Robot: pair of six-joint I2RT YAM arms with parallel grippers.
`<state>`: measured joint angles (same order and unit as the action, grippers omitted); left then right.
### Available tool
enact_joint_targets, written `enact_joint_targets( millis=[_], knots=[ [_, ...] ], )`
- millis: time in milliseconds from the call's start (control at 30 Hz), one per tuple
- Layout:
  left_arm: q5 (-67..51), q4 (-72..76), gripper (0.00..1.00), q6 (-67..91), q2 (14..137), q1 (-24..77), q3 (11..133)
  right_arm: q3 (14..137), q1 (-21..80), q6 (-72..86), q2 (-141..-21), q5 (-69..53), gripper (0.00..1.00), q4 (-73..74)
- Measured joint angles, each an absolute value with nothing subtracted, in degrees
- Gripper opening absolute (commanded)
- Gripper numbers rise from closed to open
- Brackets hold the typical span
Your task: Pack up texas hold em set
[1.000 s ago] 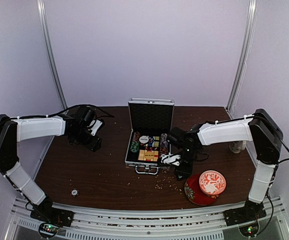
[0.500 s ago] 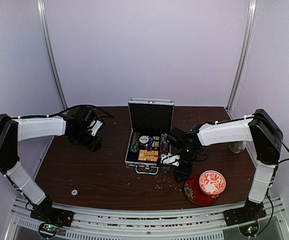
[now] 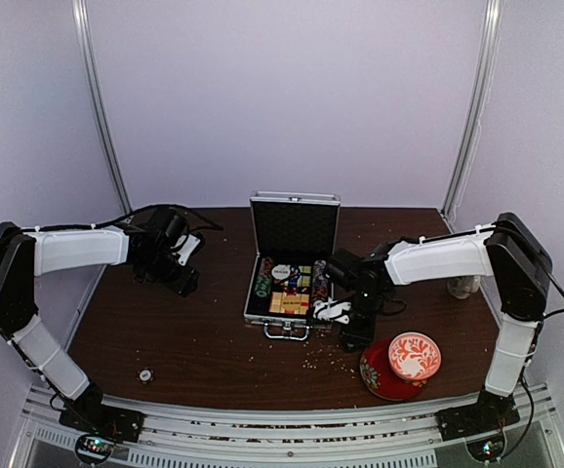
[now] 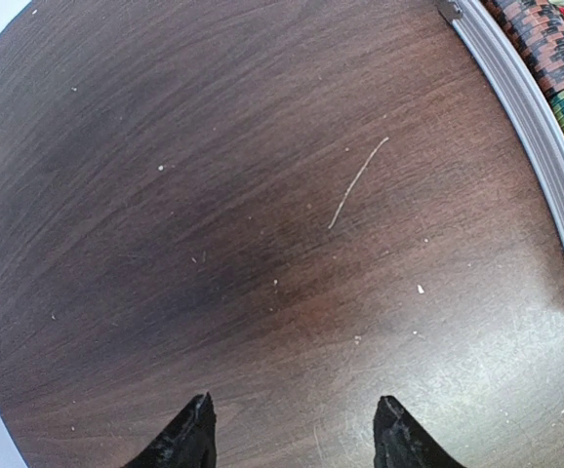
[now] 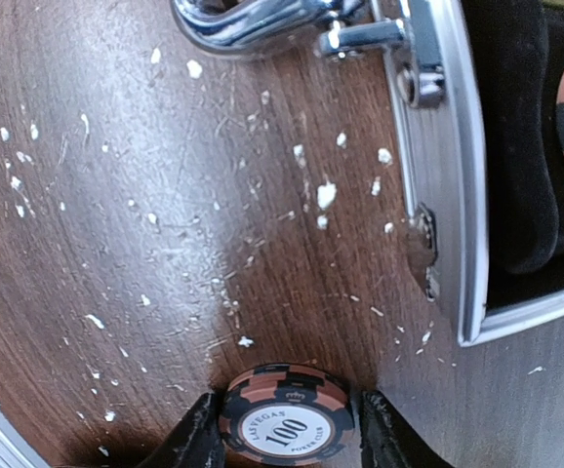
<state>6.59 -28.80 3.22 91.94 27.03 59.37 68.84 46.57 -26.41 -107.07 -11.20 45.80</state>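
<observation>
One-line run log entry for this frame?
left gripper: open, empty, over table | right gripper: straddles dark poker chip by case corner, grip unclear | case: open, lid up

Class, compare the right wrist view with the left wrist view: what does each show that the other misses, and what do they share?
Right wrist only: a loose chip marked 100 lying on the table between the right gripper's fingertips, the handle of the case, and white crumbs.
Left wrist only: a pale scratch, and the left gripper open with nothing between its fingers.
Both: the brown table, the case's silver rim and chips packed inside it.
</observation>
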Motion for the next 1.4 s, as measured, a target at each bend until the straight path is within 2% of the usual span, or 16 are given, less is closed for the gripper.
enact_joint_targets(
  millis=[200,400,533,967,1400],
  knots=[
    [6.6,-28.8,0.56,3.2,91.9,27.0,59.4,68.6,47.1,-26.2,-107.1,-9.6,0.42,45.4],
    [6.6,-28.8,0.56,3.2,92.0,27.0,59.4,68.5,48.0,-25.6,-107.1,-8.6,0.25,45.3],
    [6.6,-28.8,0.56,3.2,92.0,27.0,59.4,68.7,48.0,-25.6,-107.2,-8.6,0.19,45.6],
    [6.4,-28.9,0.56,3.2,92.7,27.0,59.4,70.8,48.6,-25.5,-107.4,-9.0,0.19,49.2],
    [6.4,-29.0,0.56,3.0,92.7,27.0,59.4,82.9,48.8,-25.3,-107.6,-9.3,0.2,50.7]
  ],
)
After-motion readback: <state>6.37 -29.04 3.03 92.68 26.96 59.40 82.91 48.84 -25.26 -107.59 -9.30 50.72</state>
